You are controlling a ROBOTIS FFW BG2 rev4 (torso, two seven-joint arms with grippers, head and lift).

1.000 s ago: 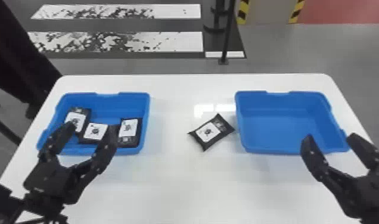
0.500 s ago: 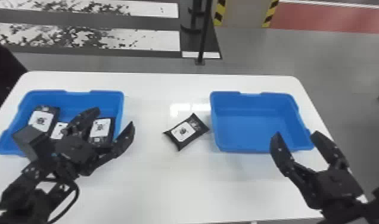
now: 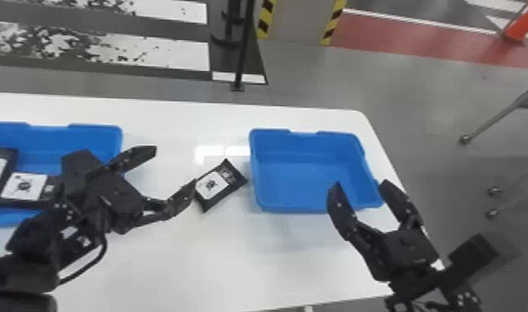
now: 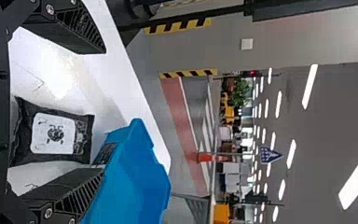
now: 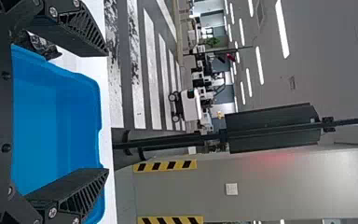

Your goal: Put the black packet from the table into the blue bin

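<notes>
Packet [image 3: 221,186], flat, black, white-labelled, on white table [image 3: 192,265], at nine o'clock from open blue plastic bin [image 3: 300,188]. Black two-fingered left gripper [image 3: 175,166] released, spread at packet's ten o'clock; contact unclear. Black two-fingered right gripper [image 3: 361,184] also released, at bin's four o'clock. Second blue plastic bin [image 3: 95,141], nine o'clock, holds similar black packets [image 3: 23,186].
</notes>
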